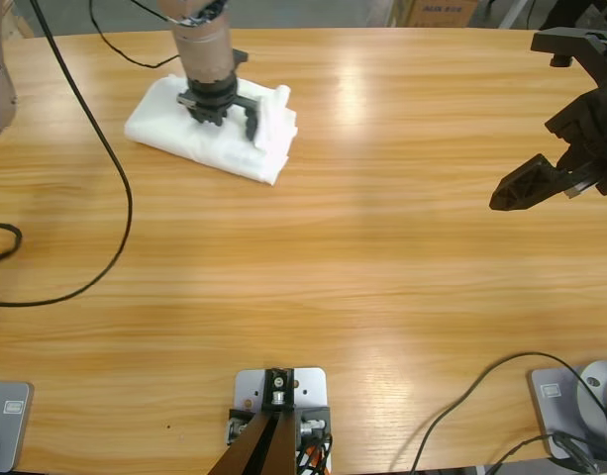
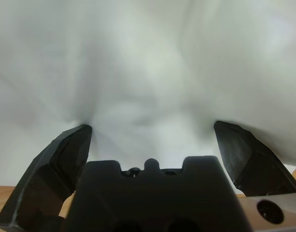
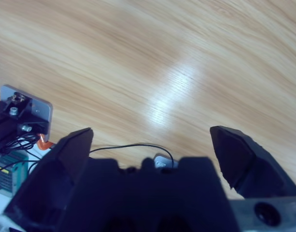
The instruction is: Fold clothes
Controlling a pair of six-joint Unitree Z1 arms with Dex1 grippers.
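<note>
One folded white T-shirt (image 1: 212,124) sits at the far left of the wooden table (image 1: 362,247), and we see the left gripper (image 1: 226,117) pressed down onto it with jaws spread wide, white cloth filling the gap without being pinched. Over at the right edge we find the right gripper (image 1: 541,183) held above bare wood, jaws wide apart and empty.
</note>
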